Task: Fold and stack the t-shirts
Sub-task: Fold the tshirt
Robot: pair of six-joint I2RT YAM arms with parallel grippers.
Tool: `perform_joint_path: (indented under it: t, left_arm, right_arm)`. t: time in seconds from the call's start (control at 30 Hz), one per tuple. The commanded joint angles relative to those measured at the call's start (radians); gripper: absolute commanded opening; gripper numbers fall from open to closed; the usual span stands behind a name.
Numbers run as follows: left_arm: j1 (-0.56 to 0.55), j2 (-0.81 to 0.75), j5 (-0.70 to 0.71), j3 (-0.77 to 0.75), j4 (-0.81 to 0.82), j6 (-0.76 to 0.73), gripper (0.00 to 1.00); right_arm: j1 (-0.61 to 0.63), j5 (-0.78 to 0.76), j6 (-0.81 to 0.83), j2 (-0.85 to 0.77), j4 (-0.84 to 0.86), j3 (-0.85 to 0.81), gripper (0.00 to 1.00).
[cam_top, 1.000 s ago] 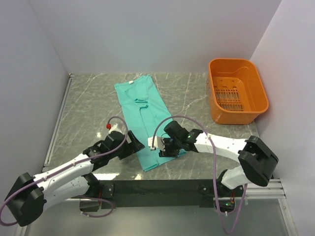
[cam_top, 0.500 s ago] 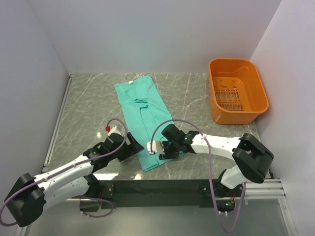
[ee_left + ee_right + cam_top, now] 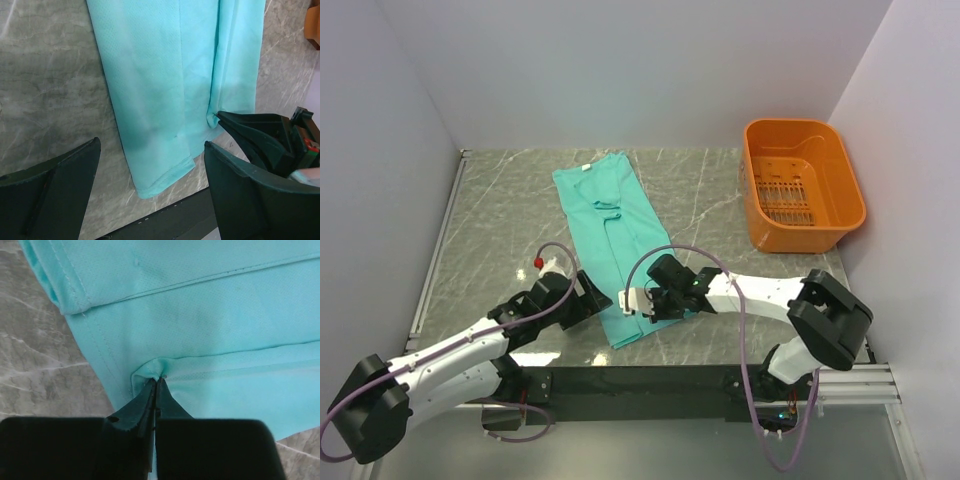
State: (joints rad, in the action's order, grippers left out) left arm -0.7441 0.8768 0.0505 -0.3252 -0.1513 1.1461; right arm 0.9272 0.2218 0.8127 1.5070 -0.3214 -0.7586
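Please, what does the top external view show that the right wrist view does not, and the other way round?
Only the top external view shows the whole t-shirt as a long folded strip, the orange basket at the far right, and the left arm's fingers beside the strip's near end. Only the right wrist view shows the right arm's fingers shut on a small pucker at the cloth's edge, and the stitched hems up close. Both show the teal cloth lying on the marbled table.

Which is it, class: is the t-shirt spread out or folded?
Folded: the t-shirt lies as a narrow strip, its sides doubled over the middle.
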Motion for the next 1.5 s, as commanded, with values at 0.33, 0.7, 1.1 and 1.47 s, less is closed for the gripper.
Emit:
perform_joint_path:
  t: [0.33, 0.7, 1.1, 1.47]
  left_arm:
    - [-0.003, -0.013, -0.015, 0.011, 0.044, -0.002, 0.89]
    - [-0.003, -0.030, 0.008, -0.080, -0.008, -0.097, 0.92]
    - [-0.005, -0.180, -0.158, -0.396, -0.063, -0.836, 0.99]
    - [-0.144, -0.061, -0.321, -0.266, -0.174, -1.505, 0.95]
  right_arm:
    - [0.010, 0.105, 0.123, -0.093, -0.087, 0.024, 0.00]
    - [0.007, 0.149, 0.131, -0.180, -0.140, 0.016, 0.39]
    - [-0.429, 0.280, 0.129, -0.548, -0.157, 0.007, 0.62]
    - [-0.453, 0.490, 0.531, -0.559, -0.289, 0.201, 0.72]
